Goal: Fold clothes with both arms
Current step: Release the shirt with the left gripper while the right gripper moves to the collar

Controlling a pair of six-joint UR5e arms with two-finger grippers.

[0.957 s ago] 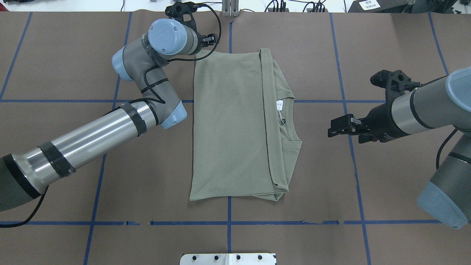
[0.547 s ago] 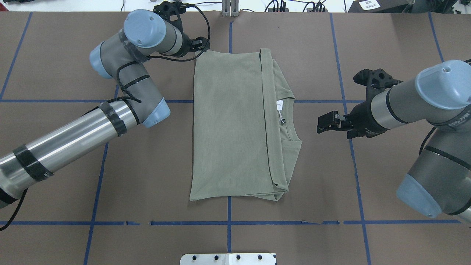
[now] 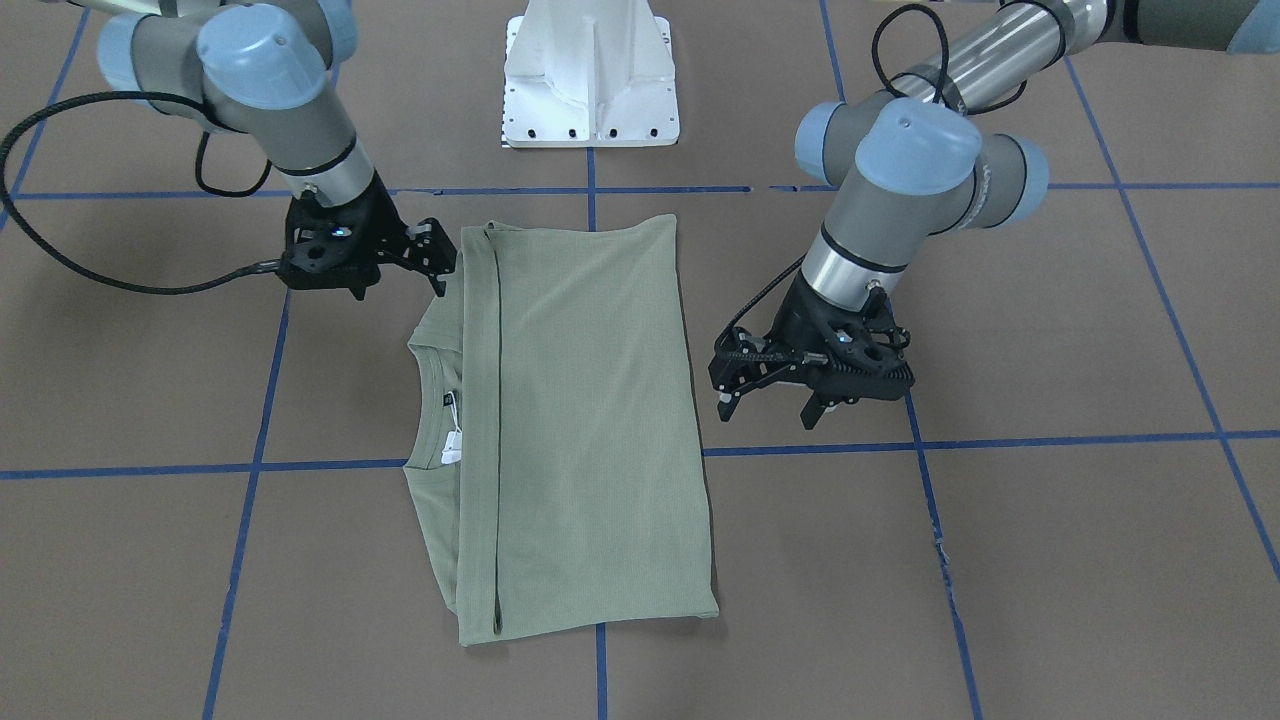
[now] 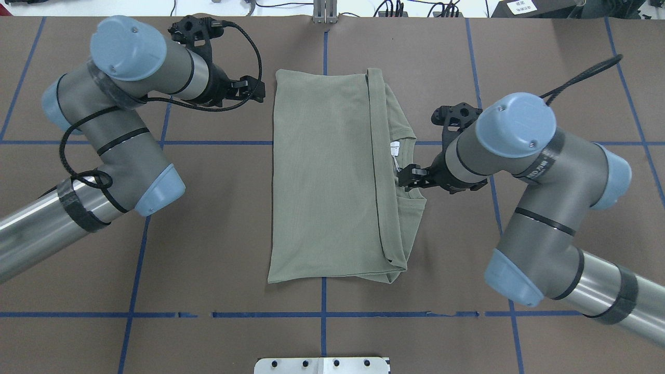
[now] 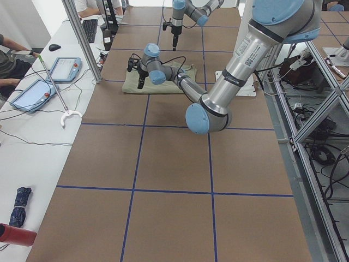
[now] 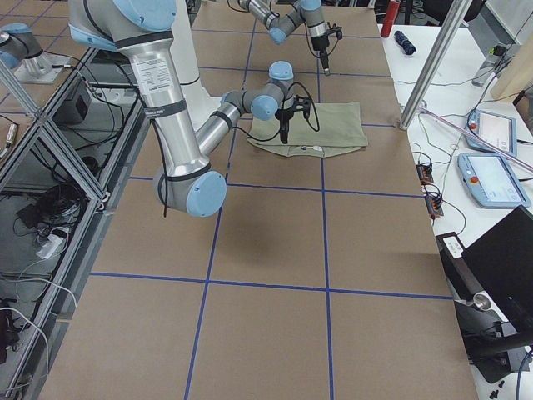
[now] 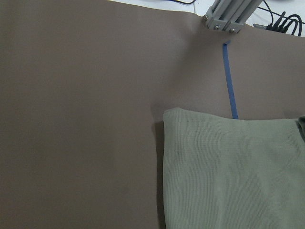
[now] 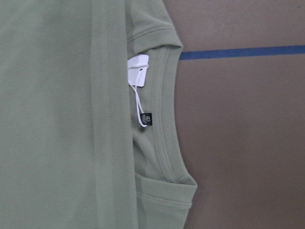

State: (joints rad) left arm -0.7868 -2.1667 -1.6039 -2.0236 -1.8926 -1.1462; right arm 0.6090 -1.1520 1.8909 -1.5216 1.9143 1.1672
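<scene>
Because the brown worktop point(image 4: 208, 234) carries only one garment, everything turns on how that garment lies between the two arms. The left arm point(image 4: 119, 150) and the right arm point(image 4: 540, 208) come in from opposite sides. The sage-green shirt point(image 4: 327, 176) sits at the centre between them, folded to a narrow rectangle. Its long axis runs straight away from the robot, so its two long edges face one arm each. The plain folded edge faces left and the layered edge with the neckline faces right.

The left gripper point(image 4: 255, 89) has its fingers spread and holds nothing. It hangs just off the shirt's far left corner, with the cloth lying to its right. The right gripper point(image 4: 405, 176), its fingers likewise parted and empty, is poised at the neck side about midway along the length. It is the nearer of the two to the fabric. The front-facing view suggests both are raised clear of the cloth, though how far I cannot tell.

Under the right wrist camera lie the round collar point(image 8: 169, 114) and the white tag point(image 8: 137, 71). A crosswise fold would probably call for grips at matching points on the two long edges.
</scene>
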